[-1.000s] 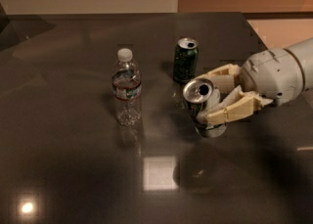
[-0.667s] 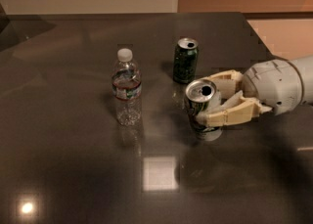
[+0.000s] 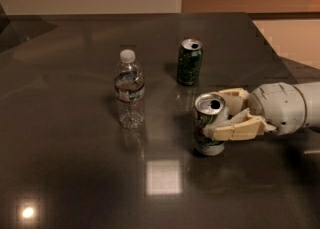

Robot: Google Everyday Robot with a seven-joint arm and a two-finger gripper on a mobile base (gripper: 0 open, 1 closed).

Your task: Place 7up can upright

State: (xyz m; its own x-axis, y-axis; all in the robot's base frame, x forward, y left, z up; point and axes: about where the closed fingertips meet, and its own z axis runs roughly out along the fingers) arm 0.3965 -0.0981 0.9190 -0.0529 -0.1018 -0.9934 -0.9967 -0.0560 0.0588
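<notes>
On the near part of the dark worktop [image 3: 75, 173] only bright light reflections are seen. Further in, right of the centre, the 7up can [image 3: 202, 123] is found upright, its base apparently resting on the worktop and its opened top facing up. It is held from the right side by the gripper [image 3: 216, 114], whose fingers [image 3: 235, 129] are pinched on the can, one across its front and one behind it. The placing seems nearly finished, so the main risk is judged to be in the release. If the fingers are spread unevenly, or the arm is drawn back before both are free, the light can may be dragged or tipped over. If the base is not fully down, it could wobble when let go. The worktop looks smooth and glossy, so sliding is also possible. To the left, well apart, a clear plastic water bottle [image 3: 130, 93] stands upright. Furthest away, behind the 7up can, a dark green can [image 3: 189, 63] stands near enough to be struck if the arm is swung away towards the back.
</notes>
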